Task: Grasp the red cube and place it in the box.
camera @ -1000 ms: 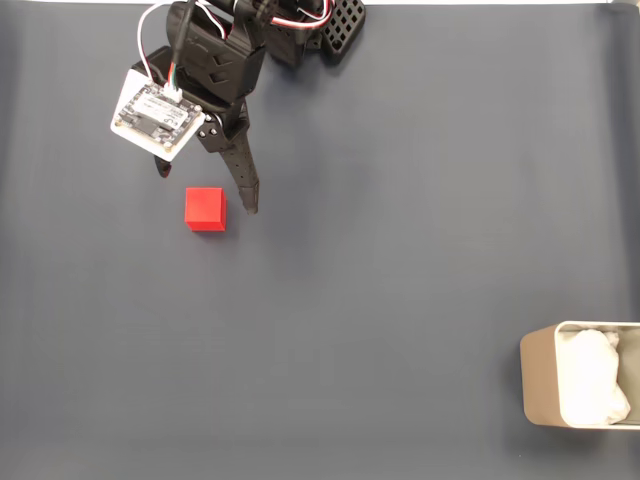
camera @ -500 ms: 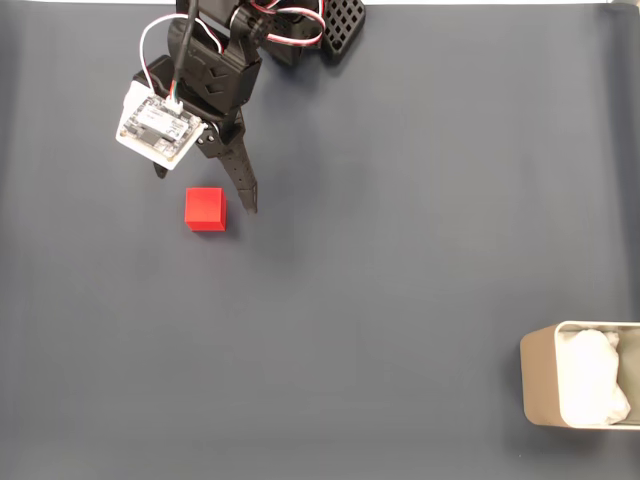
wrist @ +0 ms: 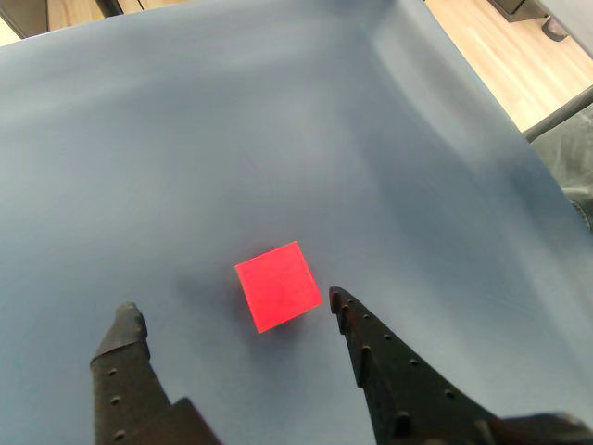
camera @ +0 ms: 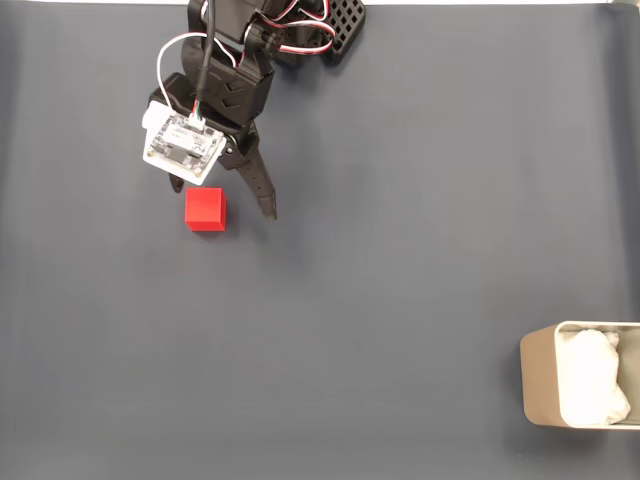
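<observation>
- Red cube (camera: 205, 209) is sitting flat on the dark blue-grey mat (camera: 380, 260), and everything else gets placed against it.
- In the wrist view the red cube (wrist: 278, 286) is lying just ahead of the two black fingers, between their lines, turned a little so one corner is pointing toward the right-hand fingertip (wrist: 335, 298).
- That right-hand tip is hovering just beside the cube's corner; I cannot tell whether it is touching. The left-hand fingertip (wrist: 128, 320) is standing clearly apart from the cube.
- Gripper (wrist: 232, 311) is spreading its fingers wide, wider than the cube, and is gripping nothing.
- In the fixed view the gripper (camera: 222, 198) is hanging just above and to the right of the cube, with the long black finger (camera: 258, 185) slanting down past the cube's upper right side.
- White circuit board (camera: 182, 150) on the arm is floating right above the cube, its lower edge coming close to the cube's top edge in the fixed view.
- Red and white wires (camera: 290, 12) are looping over the black arm body, further up from the cube.
- Box (camera: 535, 385), beige with white lumpy padding (camera: 592, 378) inside, is sitting well apart from the cube, far off toward the lower right edge of the fixed view.
- Wooden floor (wrist: 519, 51) is showing beyond the mat's far edge in the wrist view, up and to the right of the cube.
</observation>
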